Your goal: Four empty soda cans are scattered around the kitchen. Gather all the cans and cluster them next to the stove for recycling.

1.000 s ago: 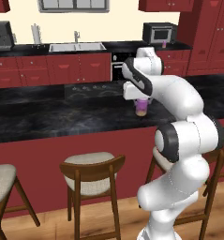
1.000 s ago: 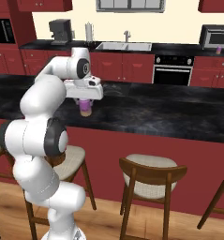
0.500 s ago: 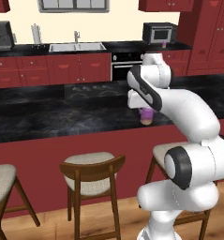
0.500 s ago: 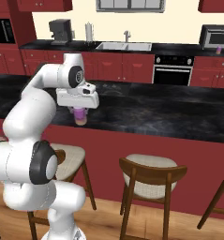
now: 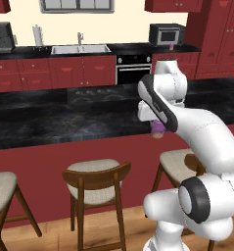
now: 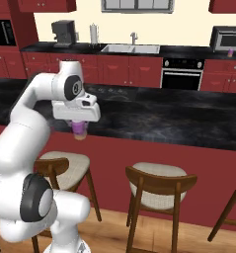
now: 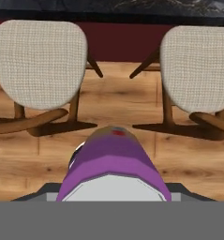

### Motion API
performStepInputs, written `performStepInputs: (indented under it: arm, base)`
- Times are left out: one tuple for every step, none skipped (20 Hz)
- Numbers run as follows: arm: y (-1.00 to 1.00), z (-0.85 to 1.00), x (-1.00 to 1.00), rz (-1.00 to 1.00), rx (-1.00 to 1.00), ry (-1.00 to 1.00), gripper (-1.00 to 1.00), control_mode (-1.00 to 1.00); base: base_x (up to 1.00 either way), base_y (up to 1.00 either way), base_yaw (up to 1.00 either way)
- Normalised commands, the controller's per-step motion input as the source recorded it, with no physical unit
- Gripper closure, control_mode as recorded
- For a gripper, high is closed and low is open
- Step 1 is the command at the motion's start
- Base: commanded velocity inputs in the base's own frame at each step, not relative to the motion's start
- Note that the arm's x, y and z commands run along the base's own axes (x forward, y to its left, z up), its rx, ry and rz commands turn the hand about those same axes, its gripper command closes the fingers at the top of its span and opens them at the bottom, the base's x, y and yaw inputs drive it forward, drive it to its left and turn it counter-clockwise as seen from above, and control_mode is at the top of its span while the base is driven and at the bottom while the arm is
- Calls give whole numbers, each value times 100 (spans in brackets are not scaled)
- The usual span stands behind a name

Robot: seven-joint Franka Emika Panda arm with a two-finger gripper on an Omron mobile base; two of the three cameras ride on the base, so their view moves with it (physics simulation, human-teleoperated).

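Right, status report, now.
Pincer shut on purple can. Can held above floor, off counter edge. Stools below. Stove across the counter.

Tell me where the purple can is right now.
The purple can hangs in the gripper, off the counter, above the floor between two stools, as the hand view shows.

The purple soda can (image 5: 158, 129) was covered only at its top by the white hand, most of it showing in both base views; in the hand view its near end (image 7: 114, 174) ran off the bottom edge; the gripper's finger tips could not be made out; a small purple thing (image 6: 230, 51) beside the microwave (image 6: 226, 38) was too small to identify; both stools' seats (image 7: 38, 63) were cut by the frame's sides.
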Motion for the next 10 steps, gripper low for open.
performStepInputs:
  arm:
    - [0,0,-45,1,0,0,100,-100]
    - [0,0,-45,1,0,0,100,-100]
    - [0,0,-38,1,0,0,100,-100]
    - [0,0,-31,1,0,0,100,-100]
    - [0,0,-24,0,0,0,100,-100]
    - [0,0,-23,0,0,0,100,-100]
    - [0,0,-21,0,0,0,100,-100]
    - [0,0,-26,0,0,0,100,-100]
    - [0,0,-24,0,0,0,100,-100]
    - [0,0,-23,0,0,0,100,-100]
  base:
    - [0,0,0]
    - [0,0,0]
    - [0,0,0]
    - [0,0,0]
    - [0,0,0]
    - [0,0,0]
    - [0,0,0]
    - [0,0,0]
    - [0,0,0]
    - [0,0,0]
